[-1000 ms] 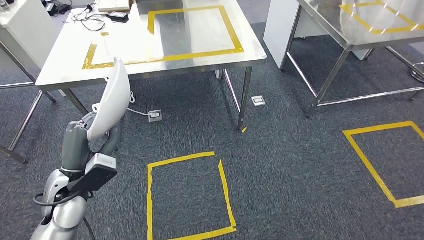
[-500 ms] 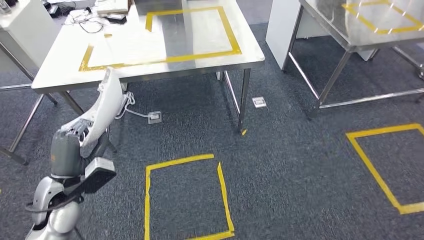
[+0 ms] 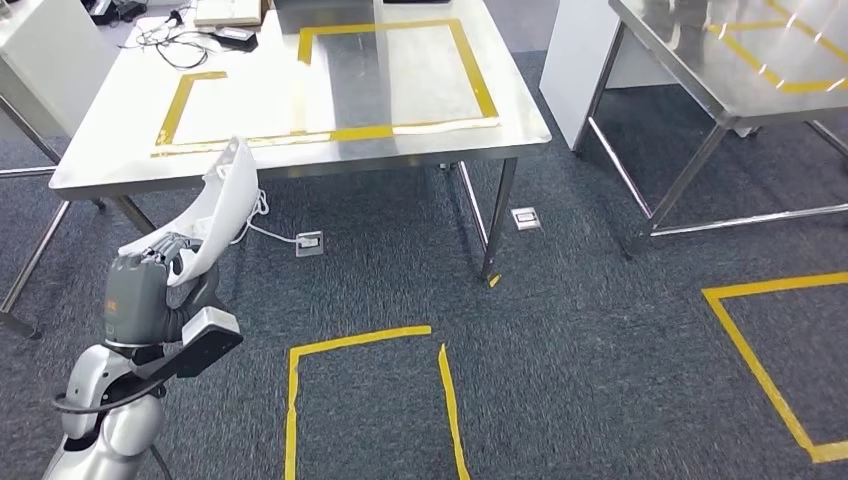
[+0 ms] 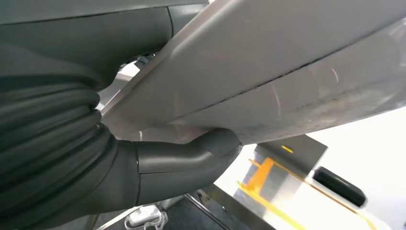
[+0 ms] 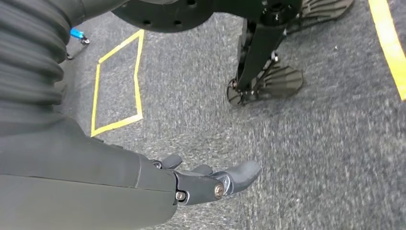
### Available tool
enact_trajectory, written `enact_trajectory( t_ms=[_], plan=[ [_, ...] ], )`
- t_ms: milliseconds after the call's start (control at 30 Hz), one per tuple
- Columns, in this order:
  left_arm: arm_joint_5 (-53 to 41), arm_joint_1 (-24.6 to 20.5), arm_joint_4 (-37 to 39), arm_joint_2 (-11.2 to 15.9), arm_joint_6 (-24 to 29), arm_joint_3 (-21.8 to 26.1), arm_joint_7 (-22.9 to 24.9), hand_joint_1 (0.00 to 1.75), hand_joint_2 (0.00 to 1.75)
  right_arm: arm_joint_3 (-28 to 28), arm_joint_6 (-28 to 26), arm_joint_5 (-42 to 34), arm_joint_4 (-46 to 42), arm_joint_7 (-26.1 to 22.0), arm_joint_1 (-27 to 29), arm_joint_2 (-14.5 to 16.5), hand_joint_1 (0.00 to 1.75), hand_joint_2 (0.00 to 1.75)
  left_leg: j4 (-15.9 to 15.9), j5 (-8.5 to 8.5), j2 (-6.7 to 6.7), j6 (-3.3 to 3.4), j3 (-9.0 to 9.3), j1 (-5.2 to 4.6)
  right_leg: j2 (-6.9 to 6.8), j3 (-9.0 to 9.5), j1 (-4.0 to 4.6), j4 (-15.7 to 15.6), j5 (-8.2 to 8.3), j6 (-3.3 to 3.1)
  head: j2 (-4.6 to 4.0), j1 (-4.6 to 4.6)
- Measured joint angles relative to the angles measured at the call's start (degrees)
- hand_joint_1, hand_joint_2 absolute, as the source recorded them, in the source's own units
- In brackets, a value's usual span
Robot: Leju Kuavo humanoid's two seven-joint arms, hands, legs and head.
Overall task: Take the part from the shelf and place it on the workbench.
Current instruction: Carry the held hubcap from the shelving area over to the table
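Holding white part (image 3: pixel 222 205) in left hand (image 3: pixel 160 265); workbench (image 3: pixel 110 140) ahead; right hand (image 5: pixel 210 179) empty

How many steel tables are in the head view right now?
2: one workbench ahead of the left hand holding the white part; another table at upper right, partly cropped.

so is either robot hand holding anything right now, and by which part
The left robot hand grips the white curved part by its lower end. The right robot hand hangs over the carpet, holding nothing.
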Motion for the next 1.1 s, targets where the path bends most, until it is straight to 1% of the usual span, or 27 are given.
enact_trajectory(
  t_ms=[67, 100, 133, 200, 233, 267, 333, 367, 400, 467, 500, 533, 567, 600, 633, 667, 700, 733, 767, 800, 867, 900, 933, 967, 1000, 1067, 1100],
  plan=[
    [-0.4, -0.6, 0.2, -0.2, 0.0, -0.3, 0.1, 1.75, 1.75, 0.0, 0.0, 0.0, 0.0, -0.1, -0.1, 0.0, 0.00, 1.75, -0.6, -1.04, -0.21, 0.67, 2.03, 0.10, 0.13, -3.87, -0.07, 6.1, 0.76, 0.29, 0.00, 0.09],
    [-0.5, -0.9, 0.4, -0.2, 0.0, -0.6, 0.2, 1.75, 1.75, 0.0, 0.1, 0.0, 0.0, -0.1, -0.2, 0.1, 0.00, 1.75, -0.8, -1.73, -0.28, 0.91, 2.92, 0.05, 0.21, -6.63, -0.01, 9.4, -0.15, 0.30, 0.00, 0.12],
    [-0.6, -1.1, 0.5, -0.3, 0.0, -0.8, 0.2, 1.75, 1.75, 0.0, 0.1, 0.0, 0.0, -0.1, -0.1, 0.1, 0.00, 1.75, -0.9, -2.45, -0.42, 1.06, 3.76, 0.01, 0.27, -9.28, 0.03, 11.7, -2.07, 0.35, 0.00, 0.14],
    [-0.7, -1.1, 0.8, -0.4, 0.0, -1.1, 0.3, 1.75, 1.75, 0.0, 0.1, 0.0, 0.0, 0.0, 0.1, 0.1, 0.00, 1.75, -1.0, -4.10, -0.79, 1.11, 5.69, -0.08, 0.34, -13.06, 0.10, 12.7, -5.98, 0.36, 0.00, 0.19],
    [-0.8, -1.1, 0.9, -0.5, 0.0, -1.2, 0.3, 1.75, 1.75, 0.0, 0.1, 0.0, 0.0, -0.1, 0.3, 0.1, 0.00, 1.75, -1.0, -4.99, -0.95, 1.06, 6.84, -0.14, 0.37, -14.04, 0.12, 11.2, -6.19, 0.29, 0.00, 0.22],
    [-1.0, -1.2, 1.0, -0.6, 0.0, -1.3, 0.4, 1.75, 1.75, 0.0, 0.1, 0.0, 0.0, -0.1, 0.4, 0.1, 0.00, 1.75, -1.0, -5.94, -1.03, 0.99, 8.04, -0.20, 0.39, -14.55, 0.18, 8.6, -4.46, 0.06, 0.00, 0.25],
    [-1.7, -1.3, 1.2, -0.8, 0.0, -1.4, 0.7, 1.75, 1.75, 0.0, 0.3, 0.2, 0.0, -0.2, 0.8, 0.0, 0.00, 1.75, -0.9, -7.87, -1.24, 0.74, 9.94, -0.37, 0.49, -14.91, 0.50, 2.2, 3.84, -0.62, 0.00, 0.25],
    [-2.0, -1.3, 1.4, -0.8, 0.1, -1.5, 0.8, 1.75, 1.75, 0.0, 0.4, 0.3, 0.1, -0.2, 0.9, 0.0, 0.00, 1.75, -0.9, -8.88, -1.39, 0.50, 10.63, -0.47, 0.55, -14.72, 0.73, 0.0, 7.41, -0.89, 0.00, 0.20],
    [-2.4, -1.4, 1.5, -0.8, 0.2, -1.6, 0.9, 1.75, 1.75, 0.0, 0.4, 0.4, 0.1, -0.2, 1.1, 0.0, 0.00, 1.75, -0.7, -9.58, -1.58, 0.20, 11.44, -0.52, 0.63, -14.42, 0.90, -1.3, 9.62, -1.15, 0.00, 0.16],
    [-3.1, -1.6, 1.5, -0.9, 0.4, -1.8, 1.0, 1.75, 1.75, 0.0, 0.5, 0.6, 0.1, -0.1, 0.9, 0.0, 0.00, 1.75, 0.6, -9.75, -1.76, -0.53, 12.36, -0.59, 0.64, -12.88, 0.90, -1.8, 9.55, -1.77, 0.00, 0.09],
    [-3.4, -1.8, 1.5, -0.9, 0.5, -1.9, 1.0, 1.75, 1.75, 0.0, 0.5, 0.6, 0.1, -0.1, 0.8, 0.0, 0.00, 1.75, 2.6, -8.77, -1.57, -0.85, 11.92, -0.57, 0.62, -11.91, 0.75, -2.0, 9.17, -2.16, 0.00, 0.03],
    [-3.6, -2.0, 1.6, -0.9, 0.7, -2.0, 1.0, 1.75, 1.75, 0.0, 0.5, 0.7, 0.1, -0.1, 0.6, -0.1, 0.00, 1.75, 5.4, -7.63, -1.26, -1.11, 10.35, -0.56, 0.59, -10.88, 0.60, -2.1, 8.68, -2.50, 0.00, -0.12],
    [-3.8, -2.2, 1.6, -0.9, 0.7, -2.1, 0.9, 1.75, 1.75, 0.0, 0.5, 0.7, 0.1, -0.1, 0.4, -0.1, 0.00, 1.75, 8.9, -6.99, -0.91, -1.30, 8.01, -0.51, 0.61, -9.88, 0.44, -2.3, 8.12, -2.70, 0.00, -0.23],
    [-3.9, -2.3, 1.7, -0.9, 0.8, -2.3, 0.9, 1.75, 1.75, 0.0, 0.4, 0.7, 0.1, -0.1, 0.3, -0.1, 0.00, 1.75, 12.3, -7.38, -0.60, -1.47, 5.34, -0.41, 0.62, -8.98, 0.36, -2.4, 7.33, -2.84, 0.00, -0.36],
    [-4.0, -2.3, 1.9, -0.9, 0.8, -2.4, 0.9, 1.75, 1.75, 0.0, 0.4, 0.7, 0.1, -0.1, 0.3, -0.1, 0.00, 1.75, 14.8, -9.26, -0.43, -1.65, 2.69, -0.30, 0.65, -8.08, 0.27, -2.5, 6.48, -2.90, 0.00, -0.43],
    [-4.1, -2.3, 2.0, -0.9, 0.8, -2.5, 0.9, 1.75, 1.75, 0.0, 0.4, 0.7, 0.1, -0.1, 0.3, -0.1, 0.00, 1.75, 16.0, -12.04, -0.35, -1.81, 0.40, -0.19, 0.68, -7.07, 0.17, -2.5, 5.54, -2.89, 0.00, -0.39],
    [-4.1, -2.2, 2.2, -0.9, 0.8, -2.6, 1.0, 1.75, 1.75, 0.0, 0.4, 0.7, 0.1, -0.1, 0.4, -0.1, 0.00, 1.75, 15.9, -14.66, -0.27, -1.97, -1.29, -0.11, 0.70, -5.91, 0.06, -2.5, 4.54, -2.83, 0.00, -0.40],
    [-4.2, -2.2, 2.3, -0.9, 0.8, -2.7, 1.0, 1.75, 1.75, 0.0, 0.4, 0.7, 0.1, -0.1, 0.5, -0.1, 0.00, 1.75, 14.7, -16.12, -0.19, -2.11, -2.39, -0.05, 0.73, -4.67, -0.09, -2.5, 3.51, -2.70, 0.00, -0.40],
    [-4.2, -2.2, 2.4, -0.9, 0.8, -2.8, 1.0, 1.75, 1.75, 0.0, 0.4, 0.7, 0.1, -0.1, 0.6, -0.1, 0.00, 1.75, 12.5, -15.57, -0.09, -2.23, -3.01, -0.01, 0.74, -3.38, -0.26, -2.5, 2.45, -2.50, 0.00, -0.39],
    [-4.2, -2.2, 2.5, -0.8, 0.8, -2.9, 1.0, 1.75, 1.75, 0.0, 0.4, 0.7, 0.1, -0.1, 0.7, -0.1, 0.00, 1.75, 9.6, -12.38, 0.11, -2.33, -3.28, 0.04, 0.74, -2.29, -0.42, -2.6, 1.38, -2.22, 0.00, -0.42],
    [-4.2, -2.0, 2.8, -0.7, 0.8, -3.0, 1.0, 1.75, 1.75, 0.0, 0.4, 0.7, 0.1, -0.1, 0.6, -0.1, 0.00, 1.75, 3.3, -2.86, 0.76, -2.13, -3.37, 0.02, 0.84, -0.36, -0.43, -2.6, -0.84, -1.46, 0.00, -0.63],
    [-4.2, -1.9, 2.9, -0.7, 0.8, -3.0, 1.0, 1.75, 1.75, 0.0, 0.4, 0.7, 0.1, -0.1, 0.6, -0.1, 0.00, 1.75, 1.5, 0.52, 0.96, -1.78, -3.24, -0.03, 0.84, 0.60, -0.32, -2.9, -1.63, -1.01, 0.00, -0.71],
    [-4.3, -1.9, 2.9, -0.7, 0.8, -3.1, 1.0, 1.75, 1.75, 0.0, 0.4, 0.7, 0.1, -0.1, 0.5, -0.1, 0.00, 1.75, 0.6, 1.81, 1.04, -1.28, -2.95, -0.03, 0.84, 1.36, -0.18, -2.8, -1.78, -0.54, 0.00, -0.75],
    [-4.3, -2.0, 2.9, -0.7, 0.8, -3.1, 1.0, 1.75, 1.75, 0.0, 0.4, 0.7, 0.1, -0.1, 0.4, -0.1, 0.00, 1.75, 0.8, 1.45, 0.91, -0.74, -2.31, 0.03, 0.80, 1.53, -0.10, -2.3, -1.29, -0.14, 0.00, -0.69],
    [-4.3, -2.1, 2.8, -0.7, 0.8, -3.1, 1.0, 1.75, 1.75, 0.0, 0.4, 0.7, 0.1, -0.1, 0.3, -0.1, 0.00, 1.75, 0.6, 0.97, 0.71, -0.29, -1.63, 0.17, 0.72, 0.93, -0.11, -0.6, 0.01, 0.16, 0.00, -0.55],
    [-4.3, -2.3, 2.7, -0.7, 0.8, -3.1, 1.0, 1.75, 1.75, 0.0, 0.4, 0.7, 0.1, -0.1, 0.1, -0.2, 0.00, 1.75, 0.1, -0.21, 0.48, 0.43, 0.22, 0.31, 0.67, -3.20, -0.13, 5.9, 2.63, 0.41, 0.00, -0.32],
    [-4.3, -2.3, 2.7, -0.7, 0.8, -3.1, 1.0, 1.75, 1.75, 0.0, 0.4, 0.7, 0.1, -0.1, 0.0, -0.2, 0.00, 1.75, -0.1, -1.01, 0.40, 0.67, 1.24, 0.28, 0.64, -5.98, -0.08, 9.4, 2.65, 0.46, 0.00, -0.20]
  ],
)
